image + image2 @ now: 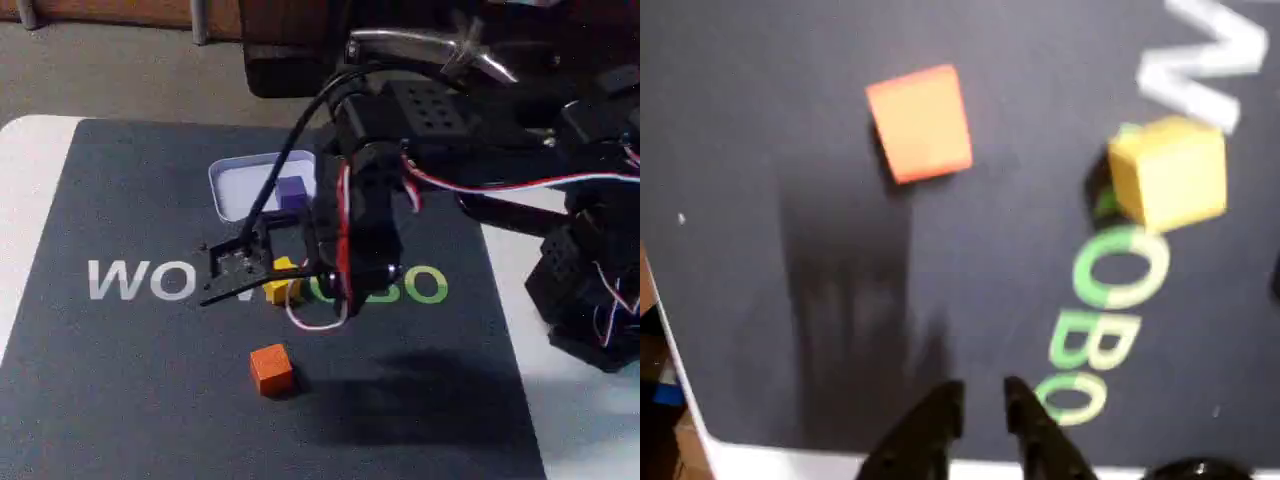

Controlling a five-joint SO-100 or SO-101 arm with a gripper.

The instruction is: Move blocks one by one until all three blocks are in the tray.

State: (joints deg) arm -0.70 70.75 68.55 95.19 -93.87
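Note:
The pale tray (232, 190) lies at the back of the dark mat with the purple block (291, 191) inside it near its right end. The yellow block (284, 279) (1170, 172) sits on the mat's lettering, partly covered by the arm in the fixed view. The orange block (270, 368) (920, 122) stands alone nearer the front. My gripper (210, 281) (983, 388) hovers above the mat just right of the yellow block in the fixed view. Its jaws are almost together, a thin slit apart, and hold nothing.
The dark mat (120, 380) with white and green lettering covers a white table (25, 180). The arm's base (590, 300) and loose wires stand at the right. A chair leg and floor lie beyond the table's far edge.

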